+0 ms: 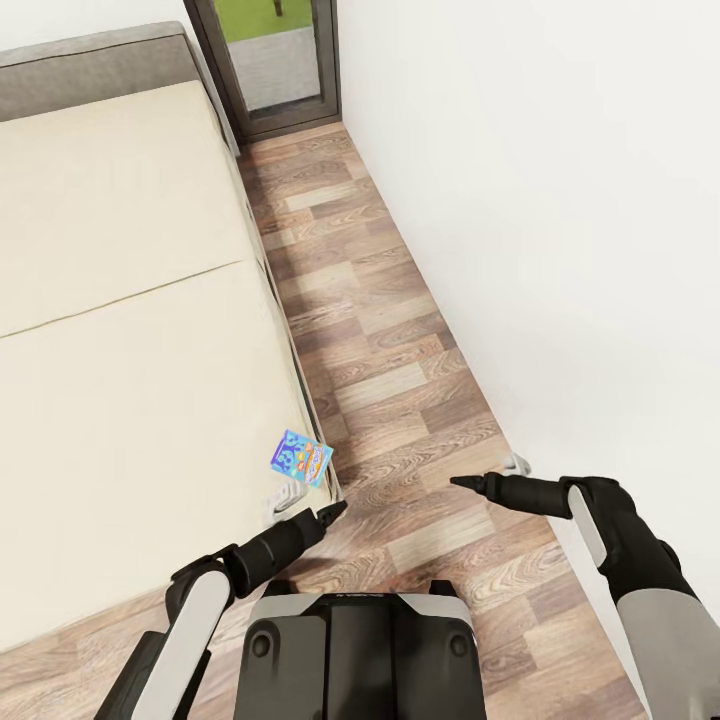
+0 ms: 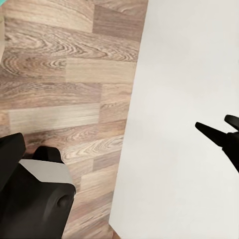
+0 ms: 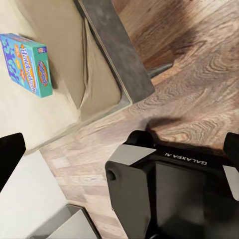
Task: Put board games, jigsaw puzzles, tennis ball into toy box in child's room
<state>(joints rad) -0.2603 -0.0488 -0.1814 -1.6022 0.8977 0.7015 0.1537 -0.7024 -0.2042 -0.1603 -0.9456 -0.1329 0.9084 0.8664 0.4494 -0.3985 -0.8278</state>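
One board game, a blue and teal box [image 1: 300,457], lies flat on the cream bed [image 1: 120,350] close to its near right corner. In the right wrist view the same box [image 3: 27,63] lies on the mattress beside the grey bed frame. My left gripper [image 1: 333,511] hovers just off that bed corner, a short way from the box, open and holding nothing. My right gripper [image 1: 462,483] hangs over the wooden floor to the right, open and empty, its fingers [image 3: 10,154] spread wide. The toy box, table, puzzles and tennis ball are out of view.
A strip of wooden floor [image 1: 390,380] runs between the bed and a white wall [image 1: 560,250]. A dark-framed glass door [image 1: 275,60] stands at the far end. My own base [image 1: 360,650] sits at the foot of the strip.
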